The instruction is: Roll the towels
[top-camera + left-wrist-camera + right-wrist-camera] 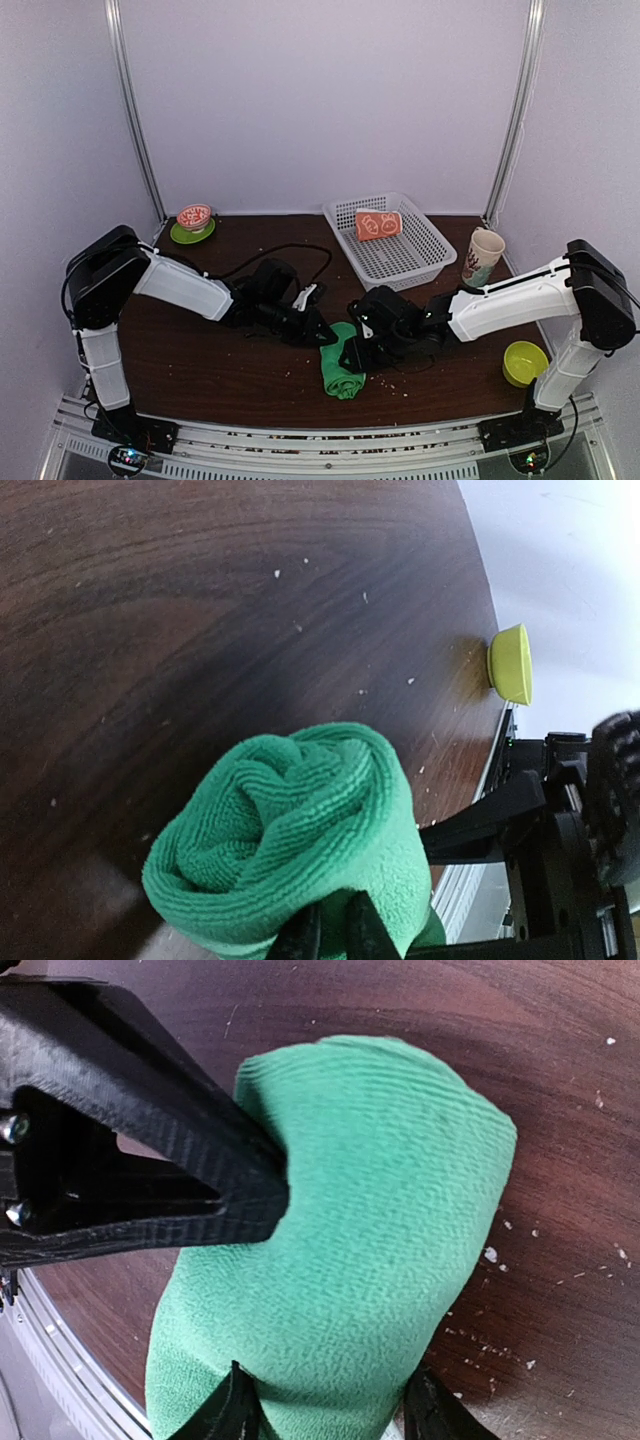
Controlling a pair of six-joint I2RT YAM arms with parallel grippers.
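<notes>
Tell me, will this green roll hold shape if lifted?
Probably not by itself: the green towel is soft cloth, its spiral end loose. It dents under the left gripper, so expect sag. Likely light, and the ribbed pile should grip.

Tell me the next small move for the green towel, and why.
Probably lift the green towel a little off the table, both grippers holding. It already looks rolled tight; the right gripper straddles its sides, the left gripper pinches its end, and the orange towel lies rolled in the white basket, likely where this one goes.
</notes>
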